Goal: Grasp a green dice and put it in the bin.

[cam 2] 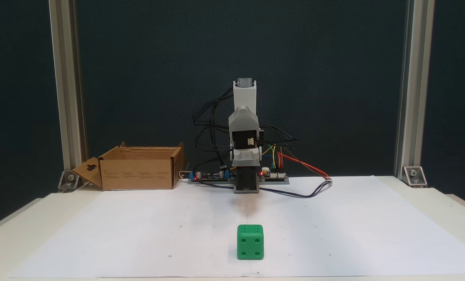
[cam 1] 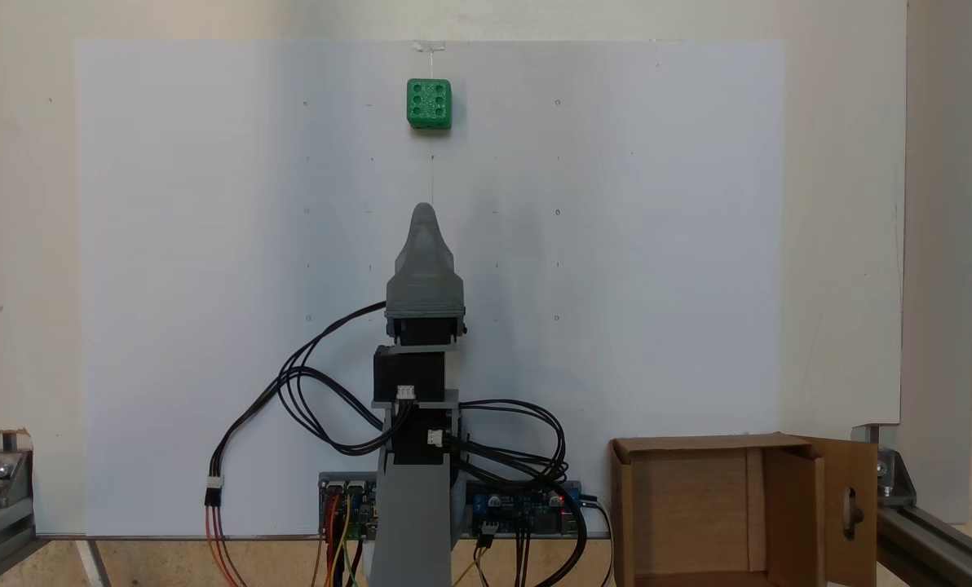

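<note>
The green dice (cam 1: 429, 103) (cam 2: 250, 242) rests on the white paper sheet, six pips up, far out from the arm's base. My gripper (cam 1: 425, 214) (cam 2: 246, 186) points along the sheet toward the dice, well short of it, with bare paper between them. Only one grey tapered tip shows, so whether the jaws are apart is hidden. The bin (cam 1: 623, 497) (cam 2: 139, 173), an open brown cardboard box whose flap has a slot hole, stands beside the arm's base, right of it in a fixed view (cam 1: 623, 497) and left of it in a fixed view (cam 2: 139, 173).
Circuit boards (cam 1: 527, 505) (cam 2: 273, 175) and looping cables (cam 1: 307, 391) lie around the arm's base. Aluminium frame posts (cam 2: 66, 97) (cam 2: 408, 97) stand at the table's back corners. The white sheet (cam 1: 657, 244) covers most of the tabletop.
</note>
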You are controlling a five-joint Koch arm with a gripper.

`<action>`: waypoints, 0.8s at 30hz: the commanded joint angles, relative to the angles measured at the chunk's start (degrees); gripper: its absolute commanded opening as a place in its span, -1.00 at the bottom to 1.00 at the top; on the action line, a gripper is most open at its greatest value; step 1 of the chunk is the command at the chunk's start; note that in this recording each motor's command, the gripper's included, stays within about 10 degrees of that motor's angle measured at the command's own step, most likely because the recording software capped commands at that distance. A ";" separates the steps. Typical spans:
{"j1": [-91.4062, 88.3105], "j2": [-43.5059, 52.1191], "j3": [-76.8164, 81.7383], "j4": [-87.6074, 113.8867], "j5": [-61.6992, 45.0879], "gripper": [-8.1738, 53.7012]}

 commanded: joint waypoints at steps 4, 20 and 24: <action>0.18 6.15 2.81 -0.18 -1.85 0.72; 0.62 6.15 2.64 0.26 -3.34 0.65; 0.88 6.15 -1.67 4.39 -3.69 0.64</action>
